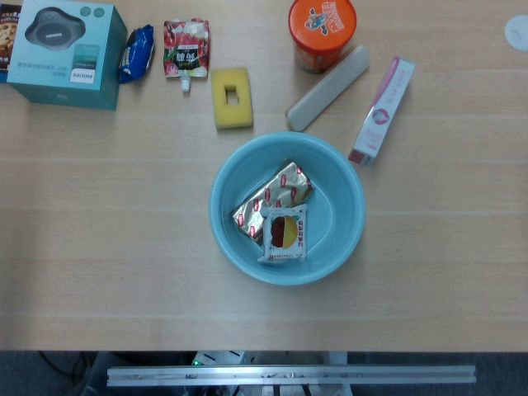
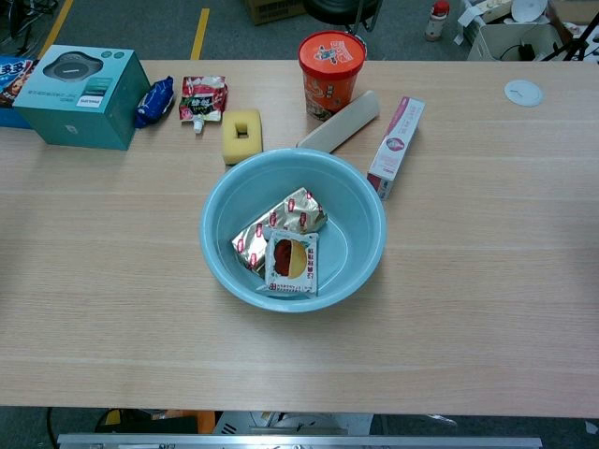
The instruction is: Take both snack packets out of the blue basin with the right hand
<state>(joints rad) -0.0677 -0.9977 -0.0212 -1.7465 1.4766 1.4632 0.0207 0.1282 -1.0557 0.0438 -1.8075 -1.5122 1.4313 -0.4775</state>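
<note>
A blue basin (image 1: pixel 346 177) (image 2: pixel 367 210) sits at the middle of the wooden table. Inside it lies a gold foil snack packet with red marks (image 1: pixel 276 191) (image 2: pixel 285 217). A white snack packet with a red and yellow picture (image 1: pixel 285 233) (image 2: pixel 291 262) rests partly on top of the gold one, toward the near side of the basin. Neither hand shows in the head view or the chest view.
Behind the basin stand a yellow sponge (image 1: pixel 232 97), a beige bar (image 1: pixel 327 87), an orange cup (image 1: pixel 321 31) and a pink box (image 1: pixel 382 109). Far left are a teal box (image 1: pixel 64 51), a blue wrapper (image 1: pixel 137 51) and a red pouch (image 1: pixel 186 48).
</note>
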